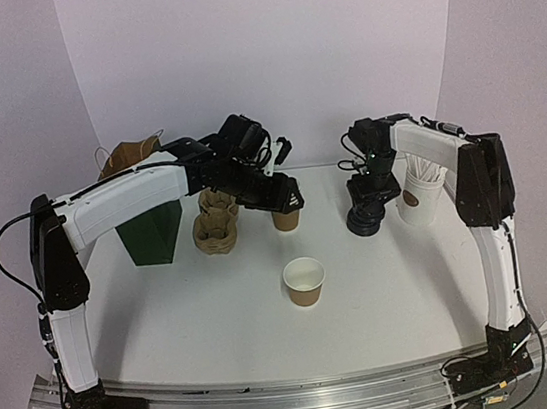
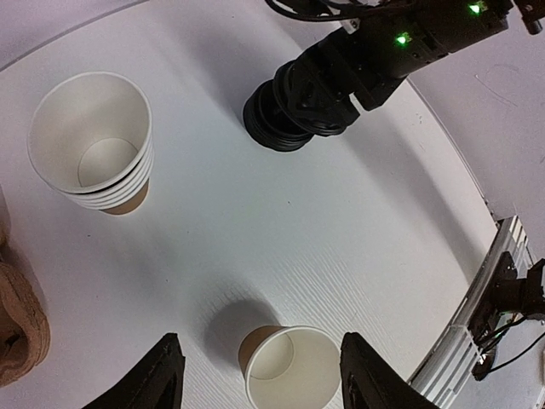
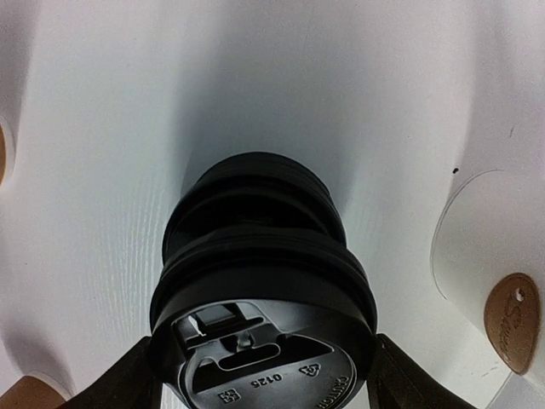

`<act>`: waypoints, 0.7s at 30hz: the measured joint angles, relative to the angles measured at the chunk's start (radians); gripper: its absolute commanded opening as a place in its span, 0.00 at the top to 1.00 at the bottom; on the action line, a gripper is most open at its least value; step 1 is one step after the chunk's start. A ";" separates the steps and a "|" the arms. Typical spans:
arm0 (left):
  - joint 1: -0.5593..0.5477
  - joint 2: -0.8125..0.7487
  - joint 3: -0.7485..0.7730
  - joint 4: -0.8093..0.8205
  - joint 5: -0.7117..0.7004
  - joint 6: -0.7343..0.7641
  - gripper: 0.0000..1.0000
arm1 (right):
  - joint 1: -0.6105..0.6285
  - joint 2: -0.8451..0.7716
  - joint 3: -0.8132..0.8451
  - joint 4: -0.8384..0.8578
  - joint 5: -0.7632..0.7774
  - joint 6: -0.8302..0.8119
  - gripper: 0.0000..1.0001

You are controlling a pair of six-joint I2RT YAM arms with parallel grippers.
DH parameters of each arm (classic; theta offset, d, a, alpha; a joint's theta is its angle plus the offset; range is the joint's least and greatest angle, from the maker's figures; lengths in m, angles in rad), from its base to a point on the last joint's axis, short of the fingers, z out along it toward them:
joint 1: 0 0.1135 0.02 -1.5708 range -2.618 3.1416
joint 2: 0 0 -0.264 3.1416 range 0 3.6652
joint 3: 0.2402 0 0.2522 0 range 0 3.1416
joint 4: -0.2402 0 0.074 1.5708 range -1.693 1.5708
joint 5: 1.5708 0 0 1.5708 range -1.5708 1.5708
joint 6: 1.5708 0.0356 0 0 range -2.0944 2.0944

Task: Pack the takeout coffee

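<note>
Fingers [image 3: 128, 383] of the right pincer [image 3: 266, 341] meet the rim of the top lid [image 3: 264, 281] on both sides, so we read this pincer as clamped on that lid. The lid is held just above a stack of black dome lids [image 1: 364, 221]. Embossed on its top we make out digits like "0125", with small symbols and a word too fine to read. Just beside the stack, on its right, stands a white cup [image 1: 416, 201] of pale sticks. It bears a brown oval label [image 3: 511, 322] whose script is too blurred for us to read.

The left pincer [image 2: 260, 345] hangs with its fingers apart, gripping nothing. From overhead it hovers over a stack of nested brown cups [image 2: 89, 141] and hides part of it. In its own wrist view we see several white rims nested there.

The task's thing, a single brown paper cup [image 1: 305, 281] with a white inside, stands upright and open-topped on the table [image 1: 187, 317]. It is toward the near edge, in front of the nested stack and well apart from the lids. In the wrist view it shows between the left fingertips, but untouched.

Farther left we see brown pulp carriers [image 1: 216, 224], then a dark green container [image 1: 155, 235], and behind that a brown paper bag [image 1: 131, 155] with handles. We read no writing on them.

We count two arms, one loose cup, one cup stack, one lid stack, one white cup, one green container and one paper bag.
</note>
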 measured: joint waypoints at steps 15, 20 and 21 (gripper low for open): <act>0.009 0.000 0.000 -0.006 -0.028 0.000 0.38 | 0.058 -0.160 -0.065 -0.046 -0.005 0.008 0.23; 0.053 -0.025 -0.033 0.008 -0.033 -0.015 0.38 | 0.120 -0.226 -0.066 -0.088 -0.011 0.022 0.23; 0.065 -0.036 -0.047 0.010 -0.035 -0.021 0.38 | 0.133 -0.238 -0.066 -0.098 -0.012 0.026 0.23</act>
